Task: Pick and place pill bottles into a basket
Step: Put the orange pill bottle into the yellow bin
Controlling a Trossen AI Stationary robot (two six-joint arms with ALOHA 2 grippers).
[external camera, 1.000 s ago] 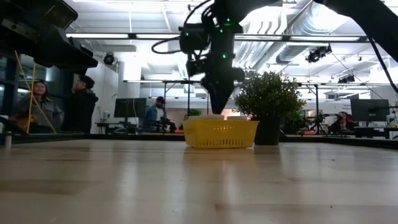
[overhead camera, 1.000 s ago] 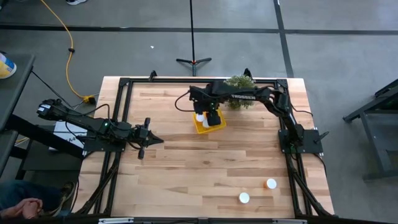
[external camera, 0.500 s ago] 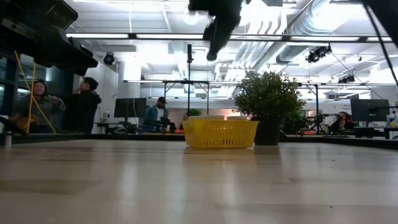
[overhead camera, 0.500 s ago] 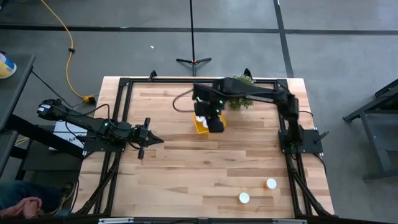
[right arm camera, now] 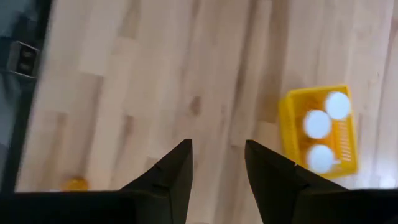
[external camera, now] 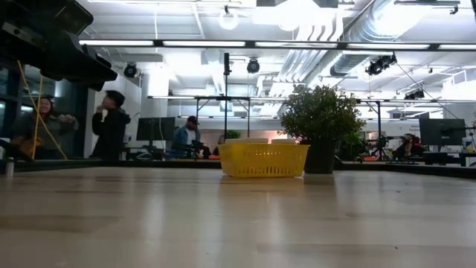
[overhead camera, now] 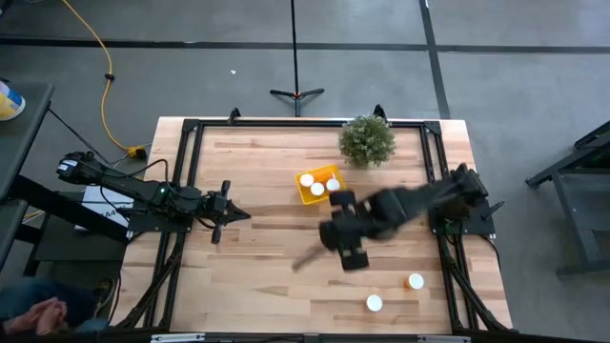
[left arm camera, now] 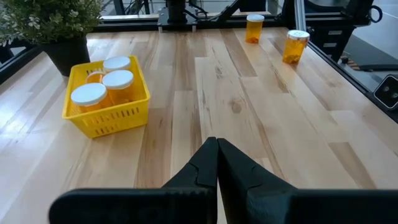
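The yellow basket (overhead camera: 320,185) stands on the table in front of the plant and holds four white-capped orange pill bottles (left arm camera: 104,87), one lying on its side; it also shows in the right wrist view (right arm camera: 320,129) and the low view (external camera: 263,159). Two more pill bottles stand upright near the table's near right corner (overhead camera: 415,281) (overhead camera: 374,303). My right gripper (overhead camera: 349,252) is open and empty, high above the table's middle between the basket and those two bottles. My left gripper (overhead camera: 229,214) is shut and empty at the table's left side.
A potted bushy green plant (overhead camera: 367,140) stands behind the basket at the far edge. A black frame (overhead camera: 191,171) runs along the table's left, far and right sides. People stand in the room beyond the table (external camera: 111,123).
My right gripper has risen out of the basket and swung fast toward the table's near edge, toward the two loose bottles. It has gone out of the low view at the top. The basket has stayed in place.
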